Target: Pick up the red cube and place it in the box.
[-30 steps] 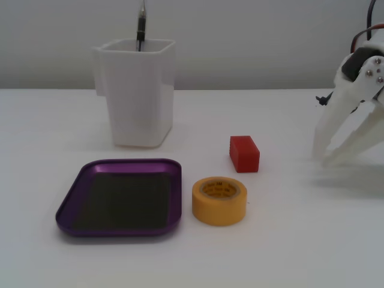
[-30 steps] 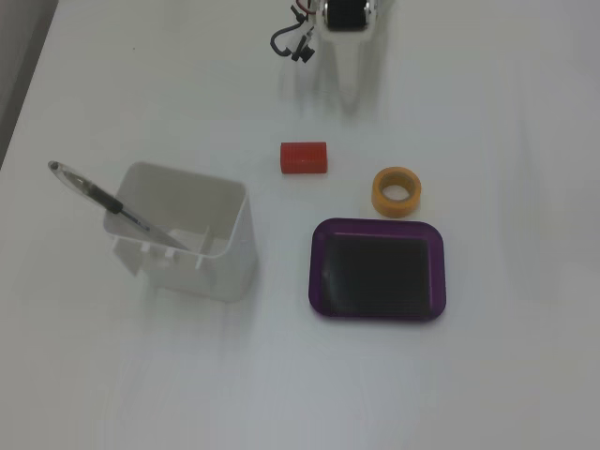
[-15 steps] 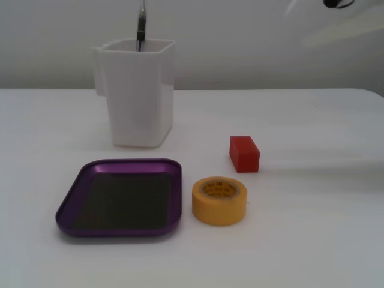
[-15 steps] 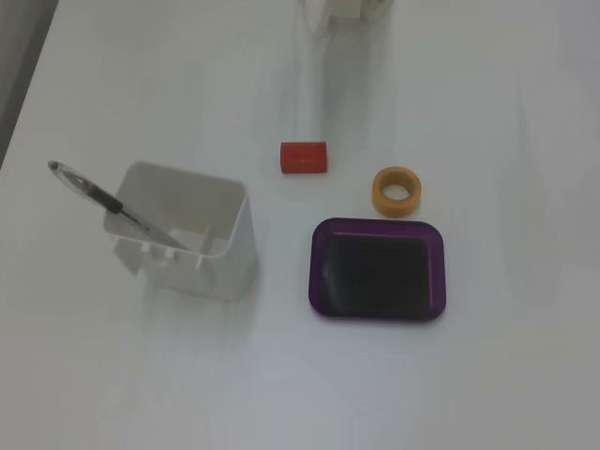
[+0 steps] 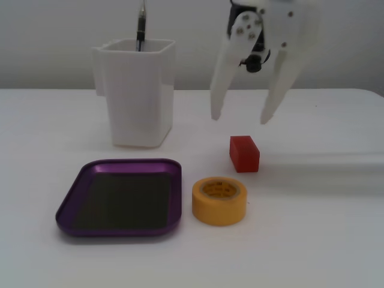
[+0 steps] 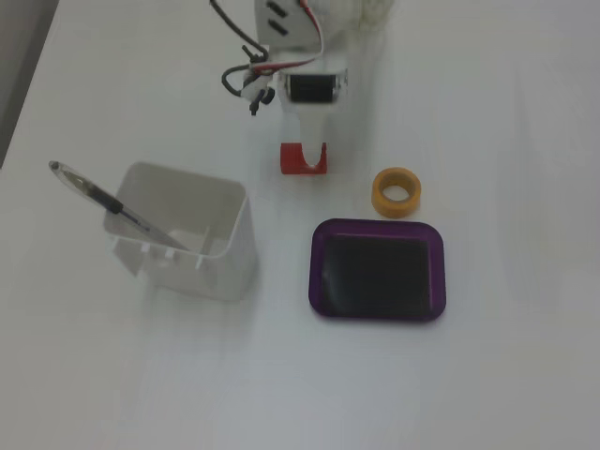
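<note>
Hand (image 5: 239, 117) spread above red cube (image 5: 244, 153) (tape (image 5: 219, 200) print unreadable).

Both fixed views are bright, evenly lit and slightly soft in focus. The matte white desk (image 5: 324, 240) is nearly overexposed, with faint diffuse shadows. The shallow purple metallic tray (image 5: 72, 207) shows a dull sheen along its rim.
</note>
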`<state>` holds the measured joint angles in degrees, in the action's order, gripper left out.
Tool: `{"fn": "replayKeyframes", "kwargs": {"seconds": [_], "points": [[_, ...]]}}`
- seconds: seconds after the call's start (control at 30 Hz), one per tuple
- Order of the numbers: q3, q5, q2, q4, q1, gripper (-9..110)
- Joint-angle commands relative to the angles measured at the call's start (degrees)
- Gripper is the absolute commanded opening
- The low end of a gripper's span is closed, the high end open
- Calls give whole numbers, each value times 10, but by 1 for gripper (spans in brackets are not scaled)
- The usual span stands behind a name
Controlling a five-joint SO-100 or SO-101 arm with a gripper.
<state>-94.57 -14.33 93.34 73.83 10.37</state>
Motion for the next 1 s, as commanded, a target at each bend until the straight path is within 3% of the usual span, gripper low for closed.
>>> {"fn": "replayKeyframes", "kwargs": {"seconds": [0.0,0.63,0.73,0.87,0.97], "points": [[28,-5,-27,4,-2,21],[25,-15,-133,-49,46,20],[25,-16,-134,-49,41,15],[25,-9,-129,-40,35,-1],[35,-2,-113,-16,34,-1]]}}
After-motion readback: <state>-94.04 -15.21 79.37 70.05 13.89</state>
